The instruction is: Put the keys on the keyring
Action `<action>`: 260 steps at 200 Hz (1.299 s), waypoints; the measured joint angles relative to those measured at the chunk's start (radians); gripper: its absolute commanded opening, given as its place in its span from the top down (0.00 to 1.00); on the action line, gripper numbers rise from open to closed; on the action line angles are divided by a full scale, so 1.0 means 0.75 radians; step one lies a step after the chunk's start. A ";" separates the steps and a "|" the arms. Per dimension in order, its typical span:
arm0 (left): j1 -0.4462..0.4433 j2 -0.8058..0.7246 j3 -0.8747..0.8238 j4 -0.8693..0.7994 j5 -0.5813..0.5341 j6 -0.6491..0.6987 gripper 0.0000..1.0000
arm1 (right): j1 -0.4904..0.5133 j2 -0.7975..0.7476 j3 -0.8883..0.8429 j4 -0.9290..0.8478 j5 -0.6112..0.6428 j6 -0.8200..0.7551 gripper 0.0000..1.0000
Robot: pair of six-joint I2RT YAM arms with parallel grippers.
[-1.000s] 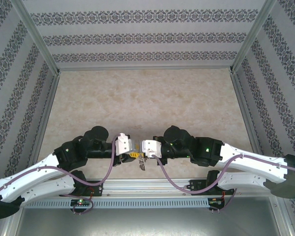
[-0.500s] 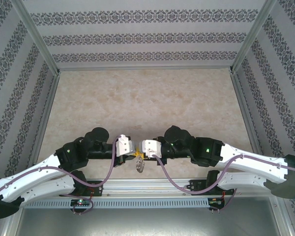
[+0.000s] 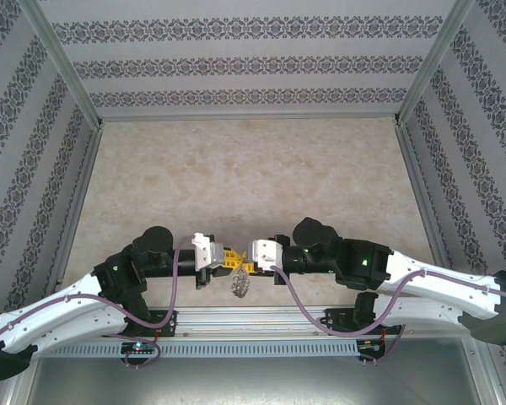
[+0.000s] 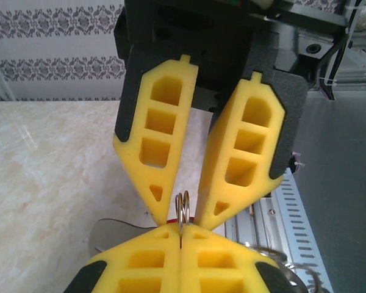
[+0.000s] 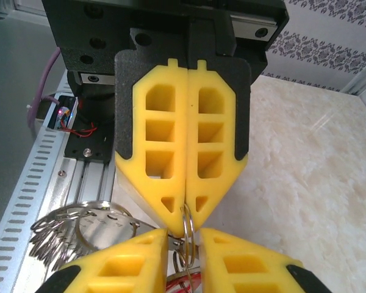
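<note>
Marble-look bench (image 3: 261,169), patterned walls: left tool (image 5: 187,210) pinching keyring (image 3: 240,285) by thin grey double wire, silvery fringe dangling; right tool (image 4: 183,218) standing slightly spread around wire, red key (image 5: 186,282) peeking between.

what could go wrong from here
1. The left gripper is shut on just the edge of a thin ring, at its very fingertips; a tug could pull it free.
2. The keyring dangles beside it near the slotted rail at the table's front, so a drop might land off the table.
3. The right gripper sits tip to tip with the left, jaws slightly parted; the grippers may bump.
</note>
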 measured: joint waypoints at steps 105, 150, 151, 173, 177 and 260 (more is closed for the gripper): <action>-0.002 0.097 0.192 -0.259 -0.108 0.053 0.83 | -0.001 0.024 0.039 -0.049 0.089 -0.048 1.00; -0.009 0.194 0.263 -0.434 -0.199 0.116 0.85 | 0.000 0.123 0.091 -0.149 0.149 -0.108 1.00; -0.009 0.194 0.263 -0.437 -0.200 0.117 0.86 | 0.000 0.125 0.092 -0.150 0.149 -0.110 1.00; -0.012 0.187 0.262 -0.454 -0.209 0.135 1.00 | 0.000 0.142 0.106 -0.162 0.151 -0.120 1.00; -0.014 0.183 0.261 -0.453 -0.210 0.134 1.00 | 0.000 0.142 0.108 -0.164 0.150 -0.120 1.00; -0.017 0.026 0.066 -0.155 -0.111 0.075 1.00 | 0.000 0.041 0.063 -0.073 0.079 -0.079 0.76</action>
